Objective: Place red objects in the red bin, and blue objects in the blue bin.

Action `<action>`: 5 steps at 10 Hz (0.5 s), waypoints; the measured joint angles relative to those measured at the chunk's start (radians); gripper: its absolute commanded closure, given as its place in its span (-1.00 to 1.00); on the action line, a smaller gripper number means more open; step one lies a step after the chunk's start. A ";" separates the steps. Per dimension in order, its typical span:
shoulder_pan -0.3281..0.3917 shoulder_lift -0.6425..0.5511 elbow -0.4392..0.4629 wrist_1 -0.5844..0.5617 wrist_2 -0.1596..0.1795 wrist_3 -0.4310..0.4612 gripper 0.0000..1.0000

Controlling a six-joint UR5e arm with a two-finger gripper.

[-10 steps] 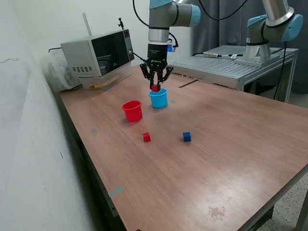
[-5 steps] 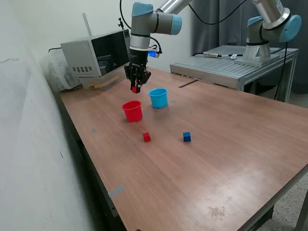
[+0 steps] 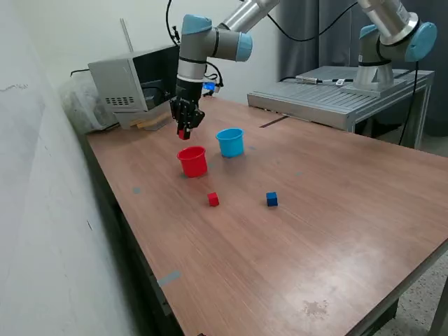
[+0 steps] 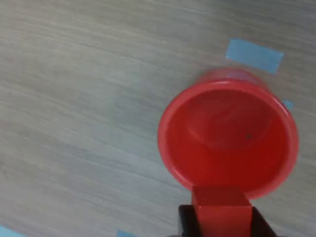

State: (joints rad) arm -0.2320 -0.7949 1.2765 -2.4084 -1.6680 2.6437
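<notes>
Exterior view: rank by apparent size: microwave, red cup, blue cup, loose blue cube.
1. microwave, largest by far
2. red cup and blue cup: look alike, not ranked apart
3. blue cube, smallest, though nearest the camera

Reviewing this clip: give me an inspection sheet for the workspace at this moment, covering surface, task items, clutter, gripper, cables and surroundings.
Surface: brown wood-grain table with bits of blue tape; a scuffed patch near the front edge.
Job's things: red cup upright, looks empty in the wrist view; light blue cup upright beside it; one red cube and one blue cube loose on the table; a second red cube held in the gripper.
Clutter: a plastic bag and a small wooden piece by the microwave at the back left.
Gripper: gripper shut on the held cube, above the red cup.
Cables: black cables hang by the arm.
Surroundings: microwave behind; second arm on a metal bench.
</notes>
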 measured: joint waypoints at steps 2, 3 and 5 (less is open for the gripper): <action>-0.003 0.015 -0.004 -0.004 -0.003 0.002 -1.00; -0.003 0.019 -0.004 -0.004 -0.004 0.002 -1.00; -0.001 0.023 -0.003 -0.004 -0.004 0.002 -1.00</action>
State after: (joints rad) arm -0.2335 -0.7724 1.2730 -2.4125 -1.6717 2.6459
